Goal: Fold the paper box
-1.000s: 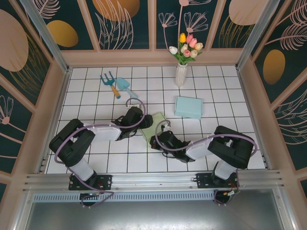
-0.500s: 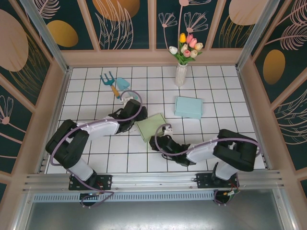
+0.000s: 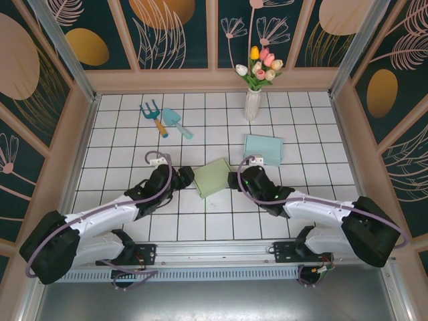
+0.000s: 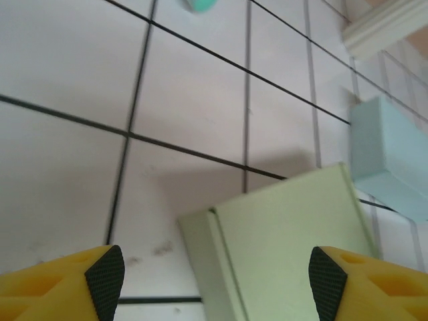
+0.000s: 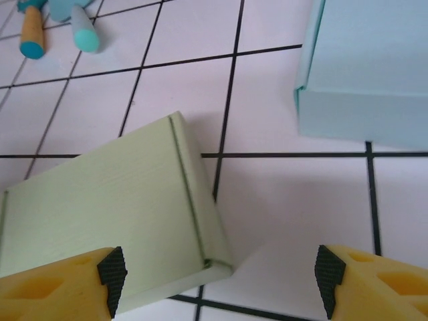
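Your right pincer (image 3: 235, 179) has just let go. A second ago it was closed tight and hunched over the green paper box (image 3: 215, 177); now its jaws stand wide apart with nothing between them. The left pincer (image 3: 184, 177) is also spread and empty, and both arms have stretched out low. The green paper box lies on the bench (image 3: 120, 144) just to the near left of the blue box (image 3: 263, 148), apart from it. Your right pincer sits on the side facing the blue box and your left on the side away from it. With both grips released and the lid lying flat, I'd judge the fold done or nearly so. Check the flaps before you call it.

The top view gives you the layout: both arms flank the green paper box, with the blue box beyond it.

The right wrist view gives the detail. You can see the green paper box (image 5: 114, 200), its side wall toward the blue box (image 5: 368, 67) standing up, and a crease running along the lid.

The left wrist view shows the green paper box (image 4: 287, 234) from the opposite side. A narrow strip is creased off the lid on the edge away from the blue box (image 4: 384, 147). Whether that strip is tucked in, I cannot tell.
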